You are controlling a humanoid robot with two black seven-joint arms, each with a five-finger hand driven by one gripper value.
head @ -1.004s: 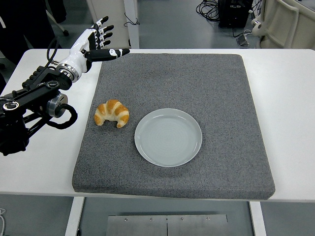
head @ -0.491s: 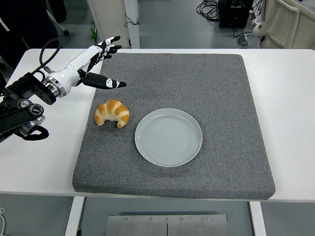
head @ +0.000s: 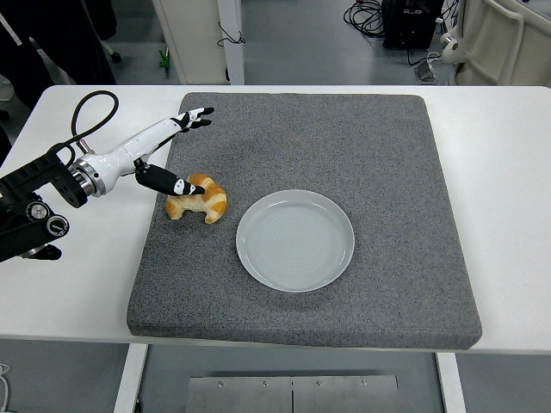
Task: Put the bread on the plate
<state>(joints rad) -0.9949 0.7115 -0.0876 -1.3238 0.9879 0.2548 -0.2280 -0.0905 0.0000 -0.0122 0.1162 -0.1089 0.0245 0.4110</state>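
Observation:
A golden croissant (head: pixel 201 200) lies on the grey mat (head: pixel 344 146), just left of the pale round plate (head: pixel 294 240), which holds nothing. My left hand (head: pixel 176 153) reaches in from the left and hovers over the croissant's left end. Its fingers (head: pixel 191 117) are spread and point mostly to the right, while the thumb (head: pixel 170 183) points right, across the croissant's far middle part. The hand holds nothing. My right arm does not show.
The mat covers most of the white table (head: pixel 508 172). A black cable (head: pixel 90 107) loops above my left forearm. Furniture legs and cables stand on the floor beyond the table's far edge.
My left hand has come down and toward the near side, from beyond the mat's far left corner to just over the croissant. The croissant and plate have not moved.

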